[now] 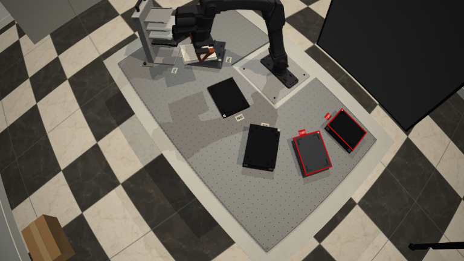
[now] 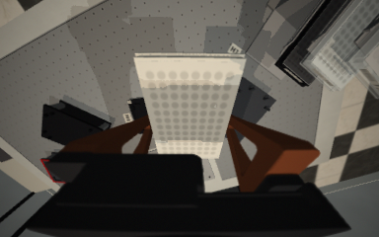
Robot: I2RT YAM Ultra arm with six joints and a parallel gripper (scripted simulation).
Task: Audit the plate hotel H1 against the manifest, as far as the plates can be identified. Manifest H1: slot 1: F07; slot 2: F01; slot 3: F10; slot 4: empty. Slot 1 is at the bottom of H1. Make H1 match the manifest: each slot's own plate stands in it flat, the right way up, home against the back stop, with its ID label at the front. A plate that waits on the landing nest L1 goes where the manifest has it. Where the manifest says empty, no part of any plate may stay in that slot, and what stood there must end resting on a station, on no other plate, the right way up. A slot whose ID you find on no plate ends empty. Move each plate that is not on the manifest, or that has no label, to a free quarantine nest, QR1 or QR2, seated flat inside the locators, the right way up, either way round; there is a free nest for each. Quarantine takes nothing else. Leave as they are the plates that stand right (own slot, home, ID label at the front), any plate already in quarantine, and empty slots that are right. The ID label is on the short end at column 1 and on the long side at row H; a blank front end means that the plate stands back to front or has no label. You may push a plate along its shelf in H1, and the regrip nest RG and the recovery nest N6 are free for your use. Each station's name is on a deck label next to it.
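Observation:
My gripper (image 2: 189, 118) is shut on a white well plate (image 2: 189, 106), with its brown fingers on the plate's two long sides. In the top view the plate (image 1: 196, 52) hangs level just above the dark regrip nest (image 1: 217, 56), right of the hotel H1 (image 1: 155, 32). The hotel holds a dark plate (image 1: 164, 41) on a low shelf and pale plates on the shelves above. In the wrist view the hotel (image 2: 331, 44) is at the top right, and the H1 deck label (image 2: 234, 48) lies just beyond the plate's far end.
A black nest (image 1: 228, 96) lies mid-deck by the N6 label. A black plate (image 1: 261, 147) sits on the nest beyond it. Two red-framed quarantine nests stand at the right, one with a grey plate (image 1: 312, 153) and one dark (image 1: 346, 130). The arm's base (image 1: 280, 70) stands behind.

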